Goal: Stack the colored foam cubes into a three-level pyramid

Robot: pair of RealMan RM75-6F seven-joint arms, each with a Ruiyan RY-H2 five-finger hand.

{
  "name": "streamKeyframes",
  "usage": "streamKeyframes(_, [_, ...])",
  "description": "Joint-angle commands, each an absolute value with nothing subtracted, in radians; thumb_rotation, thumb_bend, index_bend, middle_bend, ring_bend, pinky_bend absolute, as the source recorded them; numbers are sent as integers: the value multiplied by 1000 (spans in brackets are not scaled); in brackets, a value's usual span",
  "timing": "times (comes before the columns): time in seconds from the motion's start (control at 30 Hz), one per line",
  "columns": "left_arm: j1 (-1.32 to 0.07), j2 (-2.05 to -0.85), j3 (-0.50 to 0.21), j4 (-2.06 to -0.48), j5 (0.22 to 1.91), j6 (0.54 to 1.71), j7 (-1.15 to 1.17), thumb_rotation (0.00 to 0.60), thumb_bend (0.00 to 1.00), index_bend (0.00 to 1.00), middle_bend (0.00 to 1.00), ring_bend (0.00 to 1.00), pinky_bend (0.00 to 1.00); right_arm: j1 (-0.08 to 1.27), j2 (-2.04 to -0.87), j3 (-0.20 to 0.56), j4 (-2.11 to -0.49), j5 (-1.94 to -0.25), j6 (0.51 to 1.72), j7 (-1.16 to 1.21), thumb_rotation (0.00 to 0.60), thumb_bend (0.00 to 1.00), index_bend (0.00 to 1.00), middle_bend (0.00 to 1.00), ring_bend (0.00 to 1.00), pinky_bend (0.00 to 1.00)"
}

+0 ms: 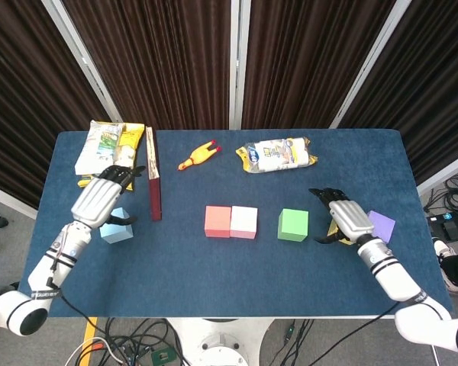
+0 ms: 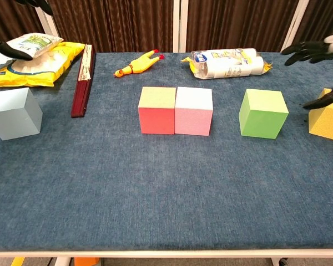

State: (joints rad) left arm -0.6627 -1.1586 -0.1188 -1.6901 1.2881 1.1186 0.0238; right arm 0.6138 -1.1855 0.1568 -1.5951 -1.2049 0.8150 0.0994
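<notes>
- Right robot hand (image 1: 345,217) spread over yellow cube (image 2: 327,115), holding nothing I can see; left robot hand (image 1: 99,200) spread above light blue cube (image 1: 117,227), also holding nothing.
- Red cube (image 1: 217,221) and pink cube (image 1: 243,222) touch; green cube (image 1: 293,225) stands apart, purple cube (image 1: 381,226) farther right.
- I judge: grasp yellow squarely on opposite faces.
- Open surface (image 1: 237,282) toward the front; book (image 1: 153,185) crowds the left side.

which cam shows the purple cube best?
Head view: the purple cube sits in full view near the table's right edge, just right of the right robot hand. Chest view doesn't show it at all; its frame ends at the yellow cube.
</notes>
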Motion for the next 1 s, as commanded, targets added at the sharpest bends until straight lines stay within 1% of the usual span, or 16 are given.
streamKeyframes(0.03, [-657, -1154, -120, -1692, 1298, 1115, 7, 600, 113, 92, 196, 111, 140, 653, -1247, 165, -1589, -1120, 803, -1, 600, 46, 0, 122, 0, 0])
streamKeyframes(0.2, [-651, -1149, -126, -1685, 1317, 1109, -23, 600, 110, 92, 196, 111, 140, 668, -1287, 161, -1606, -1047, 814, -74, 600, 45, 0, 132, 0, 0])
streamKeyframes(0.3, [-648, -1149, -127, -1683, 1327, 1105, -32, 600, 111, 92, 196, 111, 140, 673, -1302, 156, -1606, -1042, 821, -96, 600, 45, 0, 132, 0, 0])
streamKeyframes(0.47, [-640, -1145, -128, -1682, 1338, 1099, -54, 600, 108, 92, 194, 111, 140, 679, -1318, 140, -1569, -1107, 818, -89, 600, 47, 0, 143, 0, 0])
streamKeyframes(0.77, [-631, -1144, -141, -1678, 1343, 1100, -72, 600, 105, 92, 192, 111, 140, 689, -1366, 137, -1477, -1227, 835, -14, 600, 49, 0, 234, 0, 0])
streamKeyframes(1.0, [-623, -1144, -146, -1675, 1338, 1092, -85, 600, 101, 92, 188, 104, 140, 699, -1410, 122, -1378, -1335, 841, 97, 600, 49, 0, 246, 0, 0])
